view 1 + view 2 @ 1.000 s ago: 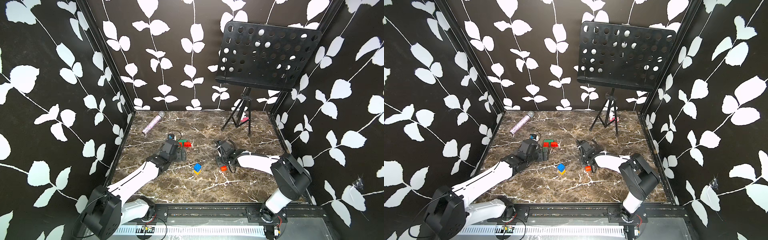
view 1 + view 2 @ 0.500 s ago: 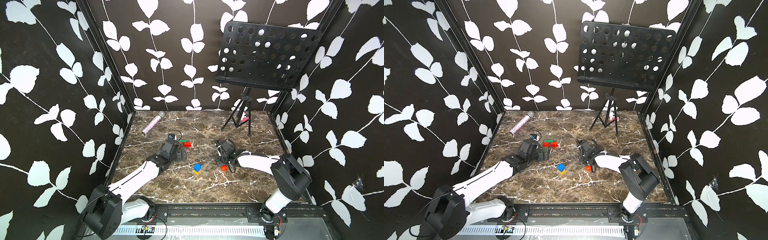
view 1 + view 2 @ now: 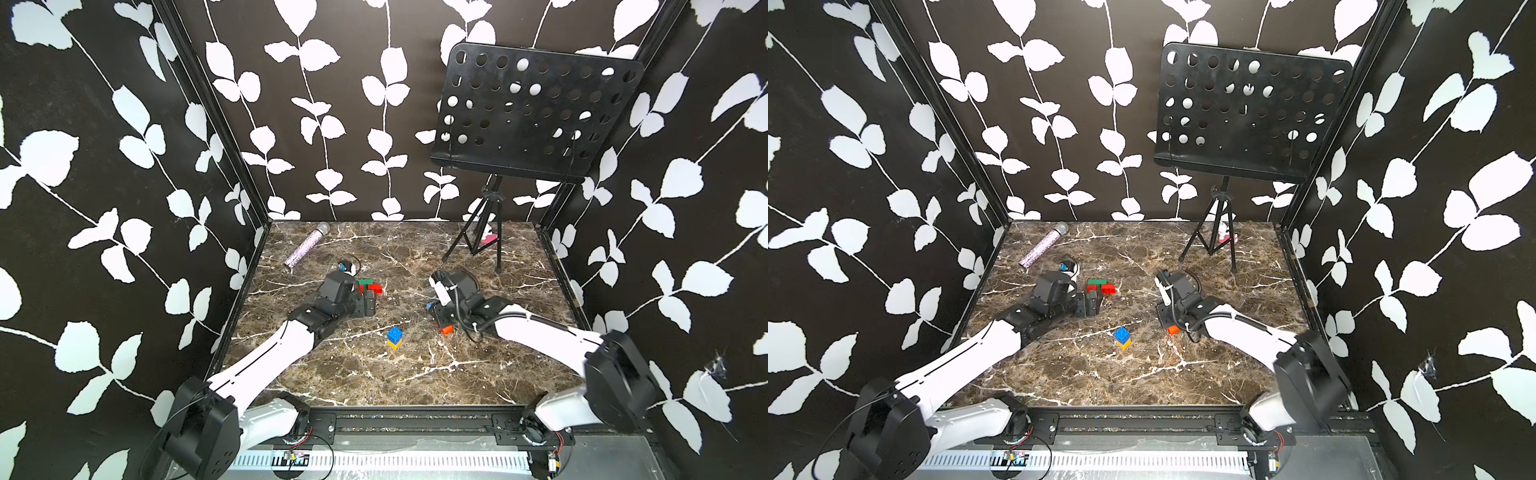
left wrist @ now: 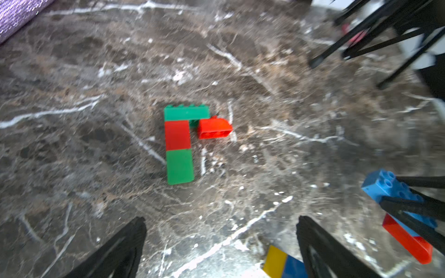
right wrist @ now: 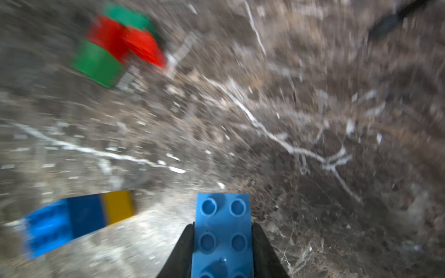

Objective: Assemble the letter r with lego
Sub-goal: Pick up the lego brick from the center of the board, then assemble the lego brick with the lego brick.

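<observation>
The right claw (image 5: 222, 226) pinches the light blue brick (image 5: 222, 214), an orange brick (image 3: 447, 330) under it. Carry both level toward the partial r (image 4: 179, 144) nearer the tabletop's (image 3: 415, 374) left edge, where the left claw (image 4: 221, 220) hangs spread.

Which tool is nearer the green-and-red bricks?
Left. The left tool is open, just short of the green-and-red bricks. The right tool sits well farther off, shut on a blue brick.

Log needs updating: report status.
Left hand open, empty, near green-and-red piece. Right hand shut on light blue brick, orange brick attached. Blue-and-yellow stack loose between them.
</observation>
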Action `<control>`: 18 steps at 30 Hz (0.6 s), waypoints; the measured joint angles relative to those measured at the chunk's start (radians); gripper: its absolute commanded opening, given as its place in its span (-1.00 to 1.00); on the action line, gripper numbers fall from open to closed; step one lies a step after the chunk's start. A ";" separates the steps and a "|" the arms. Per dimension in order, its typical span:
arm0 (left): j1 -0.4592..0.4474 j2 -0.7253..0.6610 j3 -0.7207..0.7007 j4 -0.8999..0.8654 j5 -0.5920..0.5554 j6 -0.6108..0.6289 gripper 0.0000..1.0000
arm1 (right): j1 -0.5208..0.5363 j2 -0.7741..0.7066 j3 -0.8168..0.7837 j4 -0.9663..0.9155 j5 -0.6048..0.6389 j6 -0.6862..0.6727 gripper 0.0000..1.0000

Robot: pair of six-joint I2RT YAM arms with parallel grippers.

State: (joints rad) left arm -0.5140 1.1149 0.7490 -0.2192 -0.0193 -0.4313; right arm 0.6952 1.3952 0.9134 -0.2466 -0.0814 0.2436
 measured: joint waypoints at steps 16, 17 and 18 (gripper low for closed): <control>0.156 -0.011 -0.267 0.524 0.548 -0.251 0.73 | 0.203 -0.055 -0.016 0.074 -0.037 0.048 -0.59; 0.156 0.020 -0.279 0.568 0.576 -0.269 0.72 | 0.217 -0.047 -0.025 0.096 -0.030 0.059 -0.59; 0.156 0.050 -0.297 0.613 0.604 -0.289 0.72 | 0.228 -0.042 -0.033 0.110 -0.023 0.068 -0.59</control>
State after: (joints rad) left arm -0.3576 1.1652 0.4519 0.3939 0.5846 -0.7204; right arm 0.9234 1.3537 0.8806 -0.1364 -0.1040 0.3111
